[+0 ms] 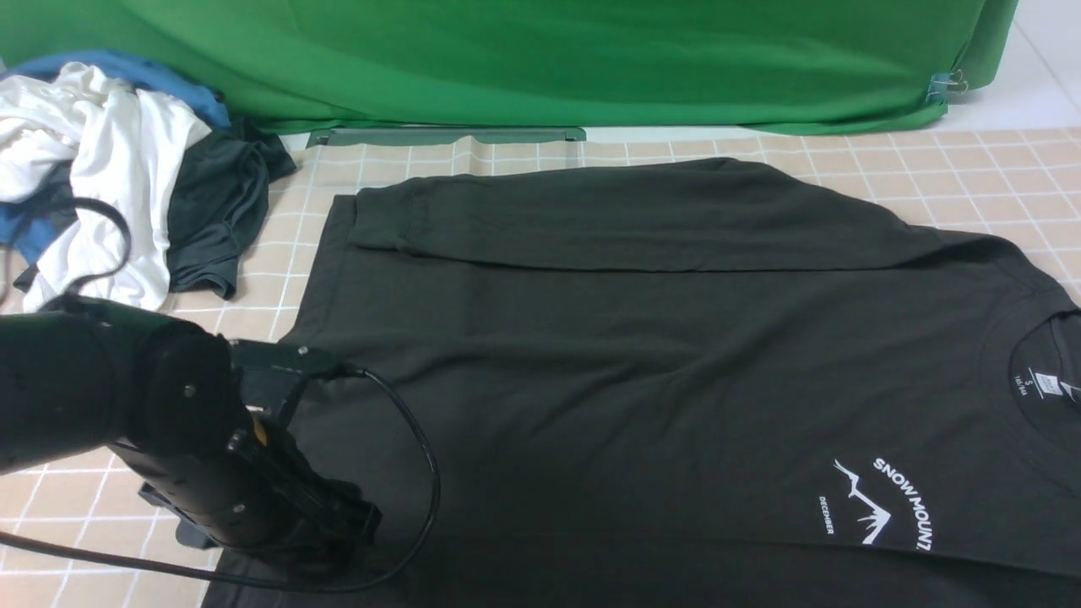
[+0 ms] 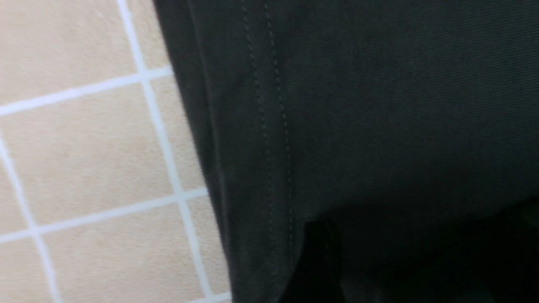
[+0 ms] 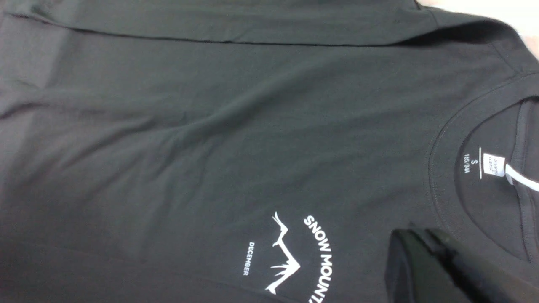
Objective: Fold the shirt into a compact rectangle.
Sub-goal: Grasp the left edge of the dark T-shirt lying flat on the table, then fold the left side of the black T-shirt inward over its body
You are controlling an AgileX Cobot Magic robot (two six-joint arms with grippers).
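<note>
1. Where the scene lies closest to the robot, the left gripper point(image 1: 338, 528) sits low over the near left corner of the shirt point(image 1: 642, 355), just inside its stitched hem point(image 2: 269, 126). Its dark fingers merge with the dark cloth, but they are parted, not pinching.
2. A black cable point(image 1: 422, 473) loops from that arm across the fabric. If the arm pulls away sharply, the cable could drag the cloth and wrinkle it.
3. The right gripper point(image 3: 421, 256), seen only by its own wrist camera, hovers clenched and empty above the chest, near the white mountain print point(image 3: 294, 252) and the collar.
4. The shirt lies flat and face up on the checked table point(image 1: 971, 169), hem toward the robot's left and neck toward its right, with a white neck label point(image 1: 1047, 384) inside the collar.
5. The far long edge point(image 1: 633, 224) is already folded toward the middle with its sleeve tucked in, so the near side probably comes next. Pinching only one layer, or lifting the two ends unevenly, would likely skew that fold, and a hard tug could pull the far flap open.
6. Farther back on the left sits a heap containing a white garment point(image 1: 110, 169) and a dark grey-teal garment point(image 1: 211, 211), close to the shirt's far corner but apart from it. A wide sweep might snag them. A green backdrop point(image 1: 549, 59) closes the view.
</note>
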